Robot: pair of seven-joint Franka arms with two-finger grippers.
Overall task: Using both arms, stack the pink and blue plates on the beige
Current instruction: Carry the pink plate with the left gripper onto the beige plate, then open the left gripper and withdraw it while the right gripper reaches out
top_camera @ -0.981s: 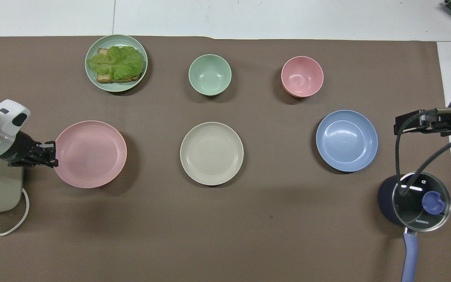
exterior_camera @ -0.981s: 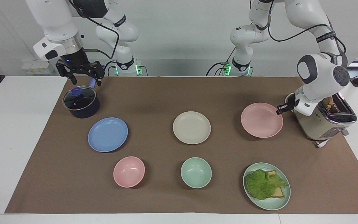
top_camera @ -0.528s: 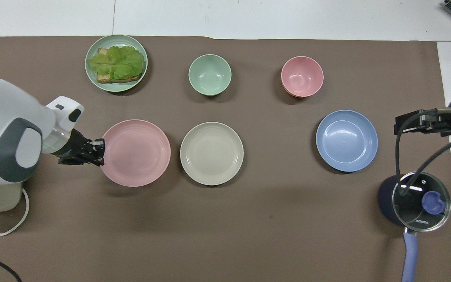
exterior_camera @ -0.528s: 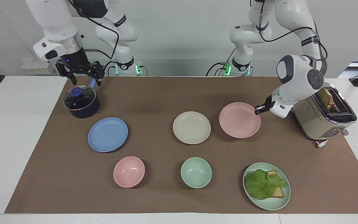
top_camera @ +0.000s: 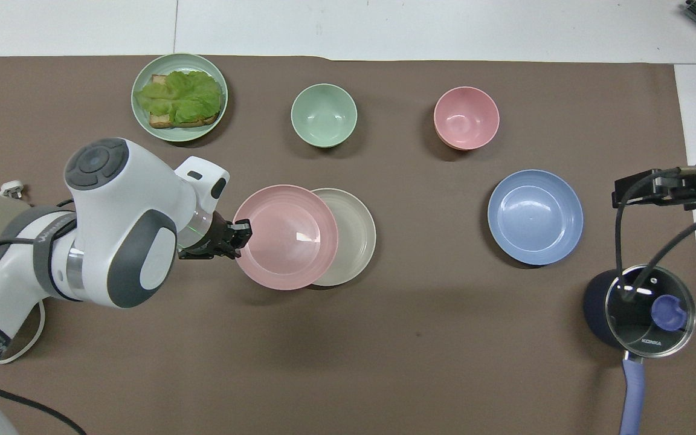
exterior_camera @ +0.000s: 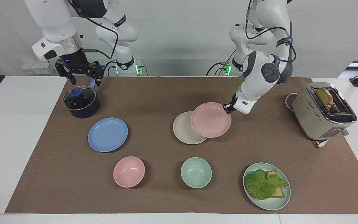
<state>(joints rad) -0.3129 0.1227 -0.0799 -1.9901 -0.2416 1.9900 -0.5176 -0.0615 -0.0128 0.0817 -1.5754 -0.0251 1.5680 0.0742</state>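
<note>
The left gripper [exterior_camera: 227, 108] is clamped on the rim of the pink plate [exterior_camera: 211, 119], carrying it partly over the beige plate [exterior_camera: 183, 128] at mid-table; the overlap is incomplete, the pink plate sitting off toward the left arm's end. Released here, it would likely land off-centre, tip on the beige rim and slide onto the brown mat [exterior_camera: 154, 96]. An edge pinch also lets a shallow plate sag or slip. The blue plate [exterior_camera: 107, 134] lies untouched toward the right arm's end, farther from the robots than the lidded pot [exterior_camera: 81, 101]. The right gripper [exterior_camera: 79, 72], fingers spread and empty, waits high above the blue plate; a careless descent could catch its rim.
</note>
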